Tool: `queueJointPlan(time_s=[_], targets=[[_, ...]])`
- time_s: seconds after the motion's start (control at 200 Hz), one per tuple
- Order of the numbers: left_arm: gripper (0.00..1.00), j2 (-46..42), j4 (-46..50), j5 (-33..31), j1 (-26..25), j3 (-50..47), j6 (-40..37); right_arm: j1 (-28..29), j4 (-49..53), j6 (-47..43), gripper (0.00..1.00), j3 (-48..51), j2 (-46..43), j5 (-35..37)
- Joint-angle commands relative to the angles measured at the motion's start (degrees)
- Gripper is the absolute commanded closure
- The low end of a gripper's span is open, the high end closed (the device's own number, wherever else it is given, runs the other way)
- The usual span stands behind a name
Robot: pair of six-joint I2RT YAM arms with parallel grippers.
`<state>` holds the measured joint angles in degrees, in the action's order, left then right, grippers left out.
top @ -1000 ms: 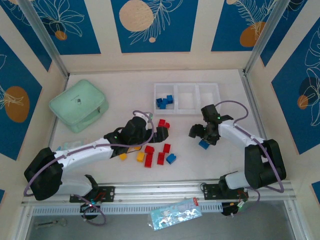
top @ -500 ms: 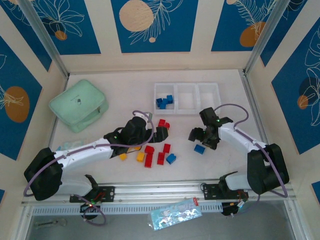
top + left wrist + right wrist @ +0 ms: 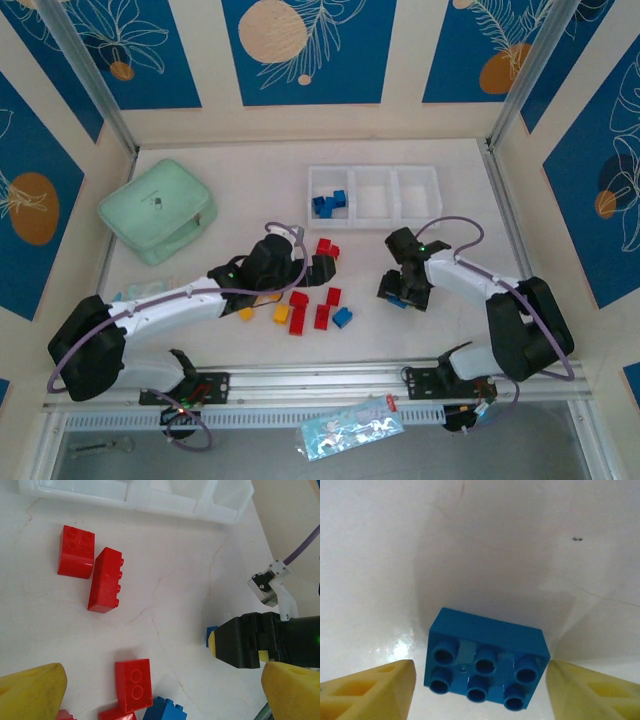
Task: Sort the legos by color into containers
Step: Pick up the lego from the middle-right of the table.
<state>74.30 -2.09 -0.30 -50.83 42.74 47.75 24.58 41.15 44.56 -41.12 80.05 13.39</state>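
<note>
Jaws of the right end effector (image 3: pixel 481 690) stand released astride a blue lego (image 3: pixel 486 642) on the surface (image 3: pixel 520 540); centring before clenching should keep it square.

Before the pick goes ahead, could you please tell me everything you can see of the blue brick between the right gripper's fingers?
The blue brick is a glossy plastic rectangular block with six round, hollow-topped studs in two rows of three. It lies flat and studs up, slightly skewed, on the white table. The right gripper straddles it with its jaws open. The yellow fingertips flank its short ends. A narrow gap shows on one side, and on the other I cannot tell whether they touch.
</note>
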Motion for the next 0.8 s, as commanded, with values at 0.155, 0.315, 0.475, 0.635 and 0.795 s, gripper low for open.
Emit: queueJointPlan(time_s=[0.155,0.315,0.475,0.635,0.795], targets=[[0.01,-1.72,0.41,-0.36,-0.54,-1.33,-0.02,1.82,0.35,0.00,0.48,-1.61,2.06,3.96],[0.01,-2.02,0.42,-0.63,-0.55,-1.43,-0.24,3.28,1.08,-1.60,0.55,-2.53,0.67,4.69],[0.01,-2.96,0.89,-0.94,-0.36,-1.69,-0.69,6.02,4.37,-4.10,0.56,-6.82,-1.66,8.23],[0.01,-4.68,3.76,-0.85,1.39,-1.76,-1.97,8.04,3.29,-7.69,0.55,-13.03,-1.65,8.67],[0.01,-7.11,6.54,0.64,4.32,-1.74,-3.63,10.75,-0.14,-12.22,0.55,-21.78,4.15,8.21]])
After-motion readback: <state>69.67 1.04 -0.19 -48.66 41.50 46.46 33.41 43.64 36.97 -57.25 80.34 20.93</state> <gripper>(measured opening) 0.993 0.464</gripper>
